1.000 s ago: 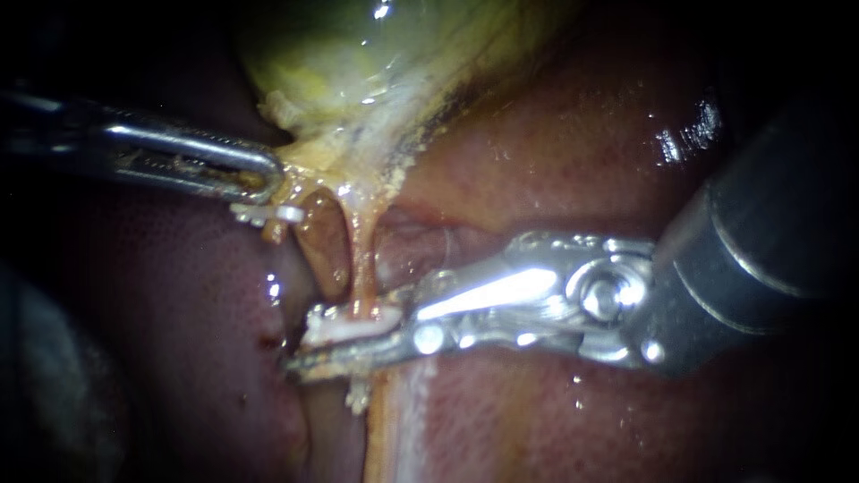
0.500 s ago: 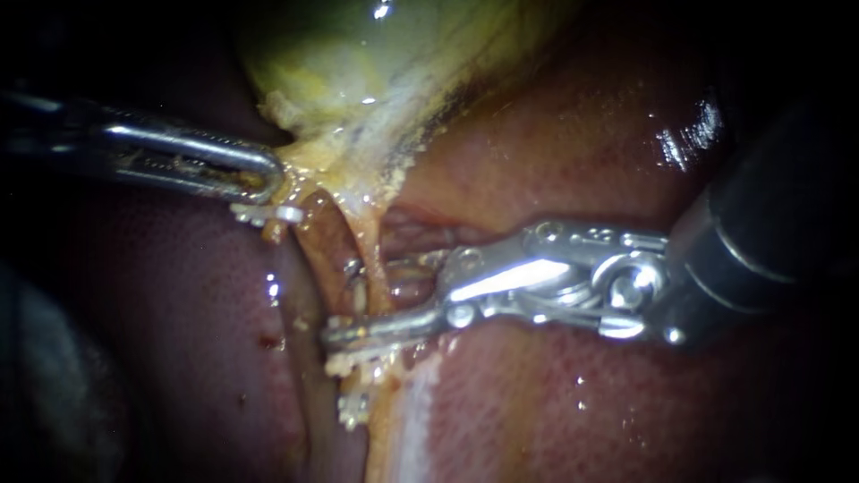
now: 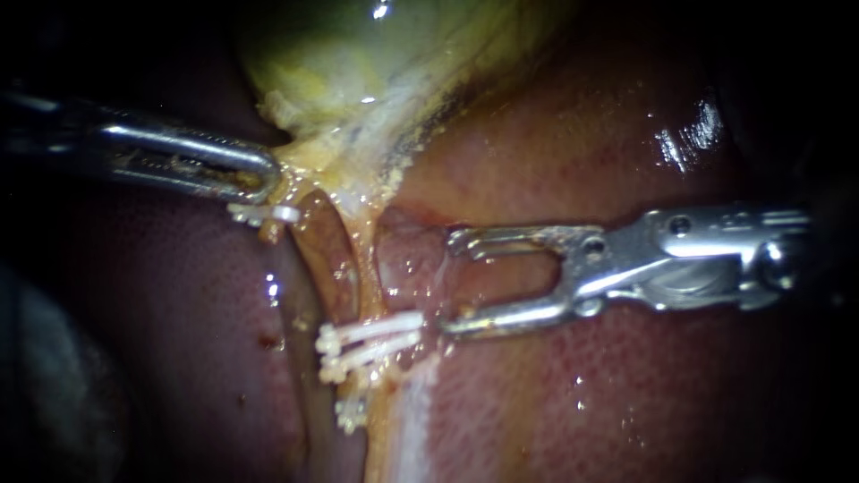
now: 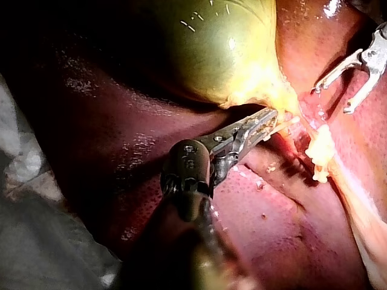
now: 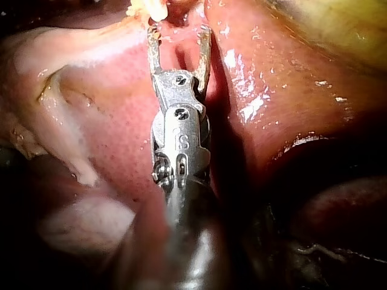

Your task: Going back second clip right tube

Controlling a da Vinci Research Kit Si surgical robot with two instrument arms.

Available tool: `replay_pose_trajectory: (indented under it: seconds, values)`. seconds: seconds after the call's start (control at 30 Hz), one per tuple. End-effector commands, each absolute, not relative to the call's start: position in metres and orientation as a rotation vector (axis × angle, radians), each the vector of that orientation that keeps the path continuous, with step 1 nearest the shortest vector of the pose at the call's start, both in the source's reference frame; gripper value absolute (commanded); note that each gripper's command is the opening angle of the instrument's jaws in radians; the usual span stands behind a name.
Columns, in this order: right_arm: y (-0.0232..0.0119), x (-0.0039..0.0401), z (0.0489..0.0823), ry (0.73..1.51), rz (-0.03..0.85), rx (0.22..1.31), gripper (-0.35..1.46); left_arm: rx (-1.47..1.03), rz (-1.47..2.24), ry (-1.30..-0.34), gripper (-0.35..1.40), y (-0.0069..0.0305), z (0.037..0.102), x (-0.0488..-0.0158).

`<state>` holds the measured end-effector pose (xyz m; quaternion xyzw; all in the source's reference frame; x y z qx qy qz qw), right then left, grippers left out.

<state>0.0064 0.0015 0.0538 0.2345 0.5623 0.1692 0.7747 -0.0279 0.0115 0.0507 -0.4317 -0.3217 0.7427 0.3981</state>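
Observation:
My right instrument [image 3: 449, 283] stands open and empty, just to the right of the right tube [image 3: 365, 255]. Two white clips [image 3: 380, 326] lie close together across that tube, a little left of the lower jaw's tip. In the right wrist view the same instrument [image 5: 178, 33] is spread open over the liver, with the clips [image 5: 148, 7] just ahead of it. My left instrument [image 3: 264, 174] is shut on yellowish tissue at the neck of the gallbladder [image 3: 358, 63]. In the left wrist view it [image 4: 269, 121] grips that same tissue.
Another white clip [image 3: 267, 213] sits just below my left instrument's tip, on the left tube [image 3: 320, 246]. The liver [image 3: 582, 161] surrounds the tubes, wet and glistening. A pale band of tissue [image 3: 407, 420] runs down from the clips.
My right instrument's jaws have opened and drawn back to the right, leaving a white clip on the tube. My left instrument has held still.

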Motion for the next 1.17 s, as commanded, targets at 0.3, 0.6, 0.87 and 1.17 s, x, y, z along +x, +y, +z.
replay_pose_trajectory:
  seconds: [0.3, 0.6, 0.87, 1.17]
  values:
    - [0.0014, 0.004, 0.0535, 1.199, 0.317, 0.475, 0.49, -1.094, 1.882, -0.813, -0.35, 0.0116, 0.0513, -0.028]
    - [0.0013, 0.0035, 0.0535, 1.195, 0.308, 0.472, 0.49, -1.095, 1.885, -0.796, -0.35, 0.0119, 0.054, -0.0297]
    - [0.0012, 0.0035, 0.0534, 1.195, 0.309, 0.47, 0.49, -1.096, 1.895, -0.797, -0.35, 0.0114, 0.057, -0.0322]
    - [0.0012, 0.0034, 0.0533, 1.196, 0.303, 0.478, 0.49, -1.093, 1.899, -0.8, -0.35, 0.0114, 0.0573, -0.0322]
